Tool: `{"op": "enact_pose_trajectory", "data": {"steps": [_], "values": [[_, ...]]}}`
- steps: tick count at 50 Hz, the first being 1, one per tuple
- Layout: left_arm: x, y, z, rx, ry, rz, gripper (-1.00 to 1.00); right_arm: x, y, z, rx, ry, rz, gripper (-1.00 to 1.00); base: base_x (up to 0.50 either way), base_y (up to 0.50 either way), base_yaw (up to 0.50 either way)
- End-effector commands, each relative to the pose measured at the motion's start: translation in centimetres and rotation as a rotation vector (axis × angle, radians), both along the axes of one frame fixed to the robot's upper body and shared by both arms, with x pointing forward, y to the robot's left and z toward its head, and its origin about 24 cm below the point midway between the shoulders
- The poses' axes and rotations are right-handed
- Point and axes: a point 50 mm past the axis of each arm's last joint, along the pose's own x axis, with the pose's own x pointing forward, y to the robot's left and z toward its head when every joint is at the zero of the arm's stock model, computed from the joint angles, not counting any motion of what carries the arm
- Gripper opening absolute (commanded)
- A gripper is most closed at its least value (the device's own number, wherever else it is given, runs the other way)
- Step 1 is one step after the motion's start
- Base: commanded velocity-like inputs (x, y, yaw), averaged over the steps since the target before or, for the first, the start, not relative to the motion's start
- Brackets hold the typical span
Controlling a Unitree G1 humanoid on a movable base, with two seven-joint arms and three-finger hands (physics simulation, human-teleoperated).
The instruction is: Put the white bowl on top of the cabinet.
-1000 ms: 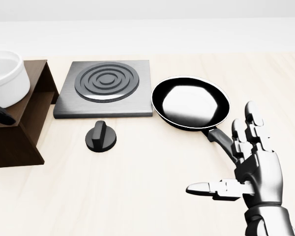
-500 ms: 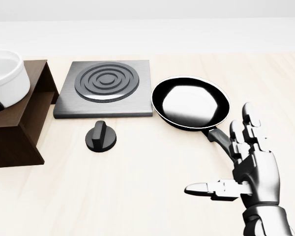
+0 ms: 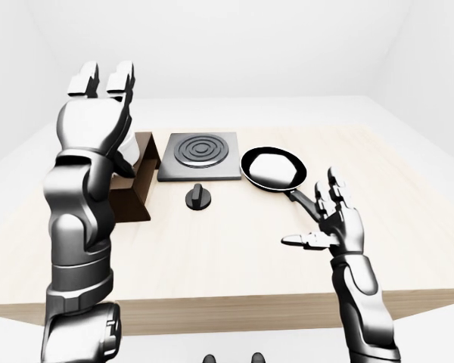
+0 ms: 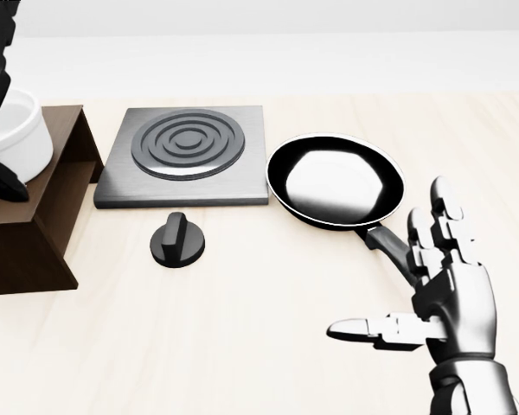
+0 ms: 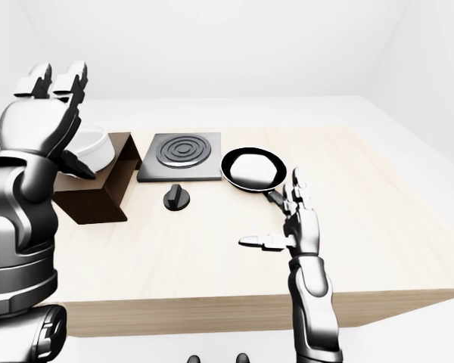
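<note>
**Bowl seated on the cabinet; left hand raised clear**

The white bowl (image 5: 88, 145) is seen resting on top of the dark brown cabinet (image 5: 98, 198) at the left of the table (image 5: 234, 272), so the placement is judged to be essentially made. The left hand (image 5: 39, 113) is held raised above and just beside the bowl in the right-eye view, its fingers (image 5: 73, 78) spread upward and closed on nothing. The right hand (image 4: 445, 290) is held over the table near the bottom right of the head view, palm turned inward, fingers apart and empty, close to the handle of the black frying pan (image 4: 336, 181).

The step in hand is judged to be the release and withdrawal. It would be done well if the left hand were lifted straight up and away, so that the bowl's rim is not caught by a finger and dragged toward the cabinet's edge. Whether the bowl sits fully within the cabinet top cannot be told, since part of it is hidden by the arm. The right hand should be kept still, clear of the pan, the stove plate (image 4: 186, 154) and the black knob (image 4: 177, 239).
</note>
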Motion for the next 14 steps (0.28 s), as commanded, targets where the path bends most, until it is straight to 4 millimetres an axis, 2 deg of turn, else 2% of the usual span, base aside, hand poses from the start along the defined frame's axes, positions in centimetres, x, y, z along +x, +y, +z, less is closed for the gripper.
{"op": "enact_pose_trajectory", "data": {"steps": [1,5,14], "values": [[-6.0,-4.2,0.4,0.009,-0.082,-0.1,1.0,0.0,-0.4,0.7,0.005,-0.032,-0.014,1.0,0.0,0.0,0.0],[-7.5,-5.6,0.3,-0.039,-0.096,-0.179,1.0,0.1,-0.6,1.2,0.01,-0.051,-0.021,1.0,0.0,0.0,0.0],[-9.6,-7.5,0.0,-0.117,-0.093,-0.318,1.0,0.4,-0.5,1.5,0.015,-0.062,-0.024,1.0,0.0,0.0,0.0]]}}
